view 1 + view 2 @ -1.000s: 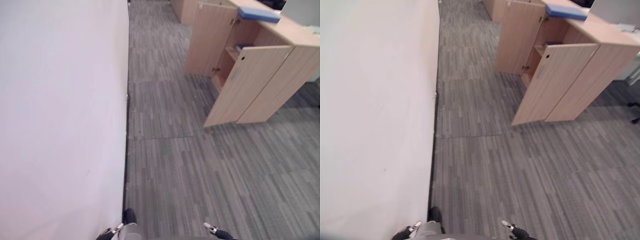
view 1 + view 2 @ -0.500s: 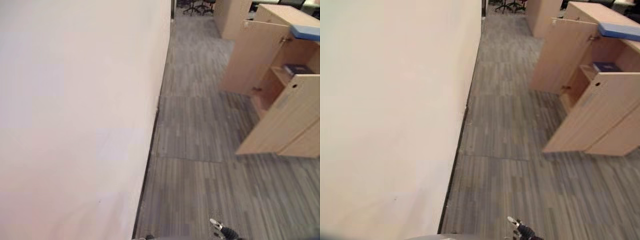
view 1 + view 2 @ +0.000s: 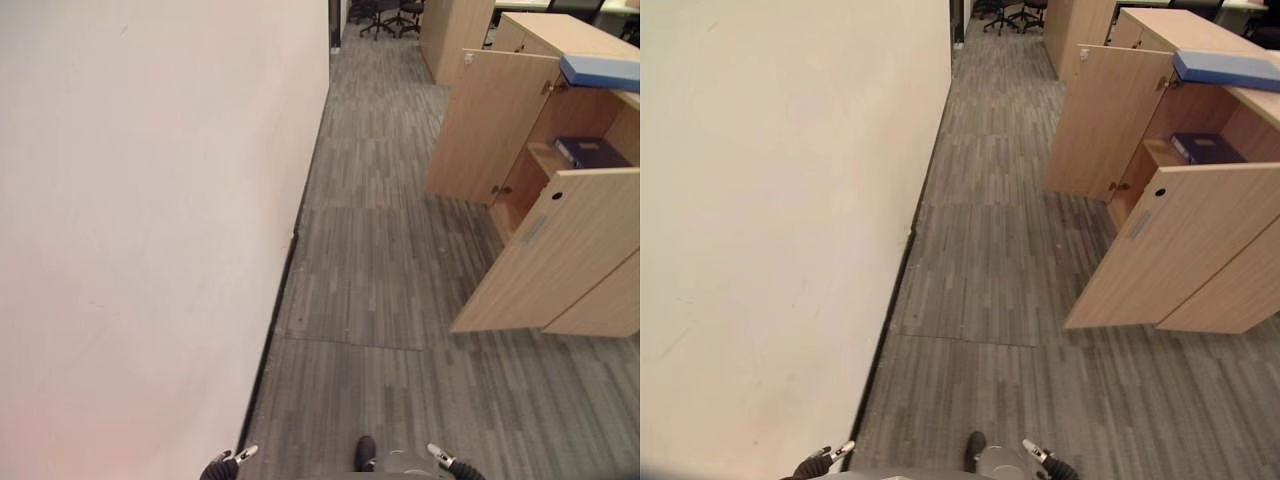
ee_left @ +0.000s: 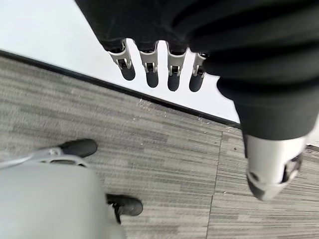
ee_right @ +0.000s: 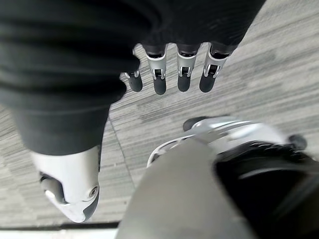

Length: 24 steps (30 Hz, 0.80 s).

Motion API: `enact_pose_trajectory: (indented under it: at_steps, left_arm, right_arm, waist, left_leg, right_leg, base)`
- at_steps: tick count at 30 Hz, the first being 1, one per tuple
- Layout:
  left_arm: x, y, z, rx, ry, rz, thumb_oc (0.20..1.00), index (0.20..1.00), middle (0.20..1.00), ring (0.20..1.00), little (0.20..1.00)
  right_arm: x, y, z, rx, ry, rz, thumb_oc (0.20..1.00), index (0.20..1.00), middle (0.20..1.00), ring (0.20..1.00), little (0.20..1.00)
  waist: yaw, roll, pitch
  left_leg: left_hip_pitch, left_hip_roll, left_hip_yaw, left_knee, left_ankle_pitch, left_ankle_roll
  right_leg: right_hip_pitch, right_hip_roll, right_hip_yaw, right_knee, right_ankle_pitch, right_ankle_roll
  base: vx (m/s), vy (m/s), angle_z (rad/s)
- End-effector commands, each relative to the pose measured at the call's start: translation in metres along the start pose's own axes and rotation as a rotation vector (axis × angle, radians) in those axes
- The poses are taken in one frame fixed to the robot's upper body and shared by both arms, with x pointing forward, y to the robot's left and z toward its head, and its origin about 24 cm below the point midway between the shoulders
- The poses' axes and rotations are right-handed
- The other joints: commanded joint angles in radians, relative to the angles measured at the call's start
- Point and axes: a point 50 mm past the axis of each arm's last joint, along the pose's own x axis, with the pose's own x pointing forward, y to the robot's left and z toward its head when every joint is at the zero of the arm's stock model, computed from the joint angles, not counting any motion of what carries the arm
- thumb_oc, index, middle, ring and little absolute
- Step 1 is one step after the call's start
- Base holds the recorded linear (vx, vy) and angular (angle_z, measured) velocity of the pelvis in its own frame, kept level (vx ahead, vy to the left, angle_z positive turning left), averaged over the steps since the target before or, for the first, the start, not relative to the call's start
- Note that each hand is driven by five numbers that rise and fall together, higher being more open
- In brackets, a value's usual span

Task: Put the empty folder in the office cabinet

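With left hand and right hand relaxed and empty, approaching the cabinet risks striking its open door.

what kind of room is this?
Likely an office: grey carpet tiles, a wooden cabinet with open doors and a blue folder on top, swivel chairs at the far end.

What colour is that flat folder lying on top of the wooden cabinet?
The folder is light blue, lying on the pale wood cabinet. It shows best in the right eye view.
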Motion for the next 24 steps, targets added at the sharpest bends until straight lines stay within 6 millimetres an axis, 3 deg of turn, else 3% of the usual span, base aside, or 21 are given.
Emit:
enact_pose_trajectory:
  at_steps: [1,4,6,7,9,10,11,12,15,16,17,19,22,24]
  left_arm:
    - [0.0,0.008,0.0,0.022,0.004,0.014,1.0,1.0,1.0,1.0,1.0]
    - [0.001,0.005,0.004,0.029,-0.004,0.009,1.0,1.0,1.0,1.0,1.0]
    - [0.003,0.001,0.018,0.031,-0.046,-0.004,1.0,1.0,1.0,1.0,1.0]
    - [0.004,0.0,0.024,0.029,-0.063,-0.006,1.0,1.0,1.0,1.0,1.0]
    - [0.005,-0.002,0.036,0.079,-0.1,-0.02,1.0,1.0,1.0,1.0,1.0]
    - [0.005,-0.005,0.036,0.111,-0.102,-0.031,1.0,1.0,1.0,1.0,1.0]
    - [0.005,-0.009,0.035,0.115,-0.104,-0.044,1.0,1.0,1.0,1.0,1.0]
    - [0.005,-0.009,0.035,0.115,-0.104,-0.044,1.0,1.0,1.0,1.0,1.0]
    - [0.004,-0.004,0.029,0.06,-0.092,-0.022,1.0,1.0,1.0,1.0,1.0]
    - [0.004,-0.001,0.029,0.037,-0.09,-0.012,1.0,1.0,1.0,1.0,1.0]
    - [0.004,-0.001,0.029,0.037,-0.09,-0.012,1.0,1.0,1.0,1.0,1.0]
    - [0.004,0.0,0.027,0.009,-0.089,0.002,1.0,1.0,1.0,1.0,1.0]
    - [0.003,0.0,0.024,-0.012,-0.08,0.005,1.0,1.0,1.0,1.0,1.0]
    - [0.002,0.002,0.011,-0.038,-0.04,0.014,1.0,1.0,1.0,1.0,1.0]
  right_arm:
    - [0.006,0.016,0.007,0.018,-0.008,0.051,1.0,1.0,1.0,1.0,1.0]
    - [0.004,0.009,0.003,0.042,0.002,0.027,1.0,1.0,1.0,1.0,1.0]
    - [0.003,0.004,0.007,0.059,-0.008,0.012,1.0,1.0,1.0,1.0,1.0]
    - [0.003,0.003,0.008,0.054,-0.008,0.009,1.0,1.0,1.0,1.0,1.0]
    - [0.003,-0.001,0.012,0.018,-0.005,-0.005,1.0,1.0,1.0,1.0,1.0]
    - [0.003,-0.001,0.012,0.004,0.0,-0.009,1.0,1.0,1.0,1.0,1.0]
    - [0.002,-0.005,0.014,-0.03,0.007,-0.026,1.0,1.0,1.0,1.0,1.0]
    - [0.002,-0.005,0.014,-0.03,0.007,-0.026,1.0,1.0,1.0,1.0,1.0]
    - [0.0,-0.011,0.011,-0.053,0.023,-0.044,1.0,1.0,1.0,1.0,1.0]
    - [0.0,-0.011,0.009,-0.068,0.028,-0.039,1.0,1.0,1.0,1.0,1.0]
    - [0.0,-0.011,0.009,-0.068,0.028,-0.039,1.0,1.0,1.0,1.0,1.0]
    - [-0.001,-0.014,0.005,-0.072,0.03,-0.047,1.0,1.0,1.0,1.0,1.0]
    - [-0.003,-0.016,0.0,-0.073,0.047,-0.053,1.0,1.0,1.0,1.0,1.0]
    - [-0.004,-0.018,-0.007,-0.081,0.077,-0.051,1.0,1.0,1.0,1.0,1.0]
  waist:
    - [0.003,-0.022,-0.012]
    - [-0.008,-0.013,-0.015]
    - [-0.023,-0.023,-0.018]
    - [-0.025,-0.028,-0.018]
    - [-0.006,-0.063,0.017]
    - [-0.001,-0.067,0.025]
    - [0.015,-0.064,0.038]
    - [0.015,-0.064,0.038]
    - [0.039,-0.067,0.038]
    - [0.049,-0.062,0.03]
    - [0.049,-0.063,0.031]
    - [0.057,-0.046,0.033]
    - [0.061,-0.041,0.035]
    - [0.078,-0.018,0.014]
  left_leg:
    - [0.027,-0.139,-0.002,-0.075,0.027,0.036]
    - [0.05,-0.102,0.006,-0.064,0.017,0.009]
    - [0.009,-0.038,0.029,0.096,0.022,-0.045]
    - [-0.013,-0.014,0.039,0.171,0.046,-0.065]
    - [-0.175,0.094,0.061,0.64,0.255,-0.12]
    - [-0.208,0.119,0.084,0.707,0.268,-0.116]
    - [-0.297,0.179,0.124,0.712,0.225,-0.1]
    - [-0.297,0.18,0.125,0.713,0.224,-0.1]
    - [-0.37,0.147,0.099,0.467,0.198,-0.072]
    - [-0.378,0.113,0.048,0.212,0.271,-0.07]
    - [-0.374,0.11,0.049,0.206,0.274,-0.07]
    - [-0.401,0.147,0.014,-0.012,0.385,-0.103]
    - [-0.413,0.166,0.043,-0.075,0.393,-0.111]
    - [-0.402,0.171,0.025,-0.075,0.401,-0.122]
  right_leg:
    - [0.041,-0.122,0.037,-0.26,0.259,0.178]
    - [0.042,-0.104,0.031,-0.215,0.211,0.156]
    - [0.073,-0.087,0.015,-0.198,0.162,0.127]
    - [0.095,-0.075,0.012,-0.199,0.142,0.112]
    - [0.199,-0.025,0.021,-0.214,0.071,0.032]
    - [0.221,-0.014,0.031,-0.219,0.055,0.018]
    - [0.273,-0.003,0.064,-0.21,0.006,0.01]
    - [0.272,-0.003,0.065,-0.21,0.006,0.01]
    - [0.297,-0.017,0.094,-0.219,-0.012,0.029]
    - [0.303,-0.023,0.107,-0.226,-0.011,0.04]
    - [0.304,-0.025,0.107,-0.227,-0.011,0.04]
    - [0.35,-0.015,0.122,-0.227,-0.039,0.048]
    - [0.388,-0.019,0.126,-0.219,-0.064,0.058]
    - [0.434,-0.024,0.163,-0.209,-0.092,0.072]
  base:
    - [0.27,-0.172,-0.04]
    - [0.26,-0.206,-0.02]
    - [0.28,-0.316,-0.04]
    - [0.3,-0.419,0.14]
    - [0.34,-0.517,0.0]
    - [0.42,-0.379,-0.64]
    - [0.29,-0.167,-0.91]
    - [0.3,-0.102,-0.93]
    - [0.19,0.055,-1.1]
    - [0.18,0.102,-0.8]
    - [0.21,0.1,-0.61]
    - [0.35,0.078,-0.39]
    - [0.3,0.07,-0.17]
    - [0.54,0.17,0.12]
